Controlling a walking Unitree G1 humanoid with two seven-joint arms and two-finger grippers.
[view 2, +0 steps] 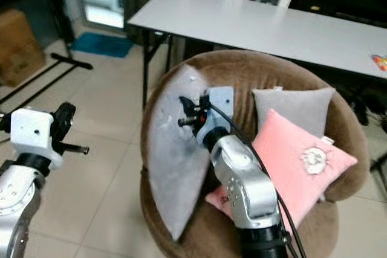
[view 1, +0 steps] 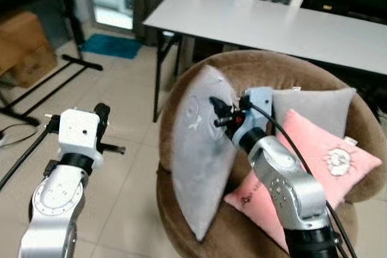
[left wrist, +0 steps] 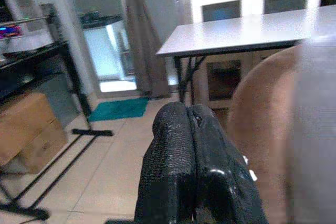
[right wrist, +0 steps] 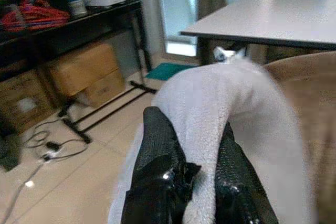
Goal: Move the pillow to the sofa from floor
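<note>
Tiled floor (view 1: 121,167) lies below my left gripper (left wrist: 191,129), jaws closed on nothing, left of the sofa (view 1: 199,234). My right gripper (right wrist: 197,177) has its jaws clamped on the grey pillow (view 1: 202,149), standing upright on the sofa seat, pink pillow (view 1: 320,161) further right.
</note>
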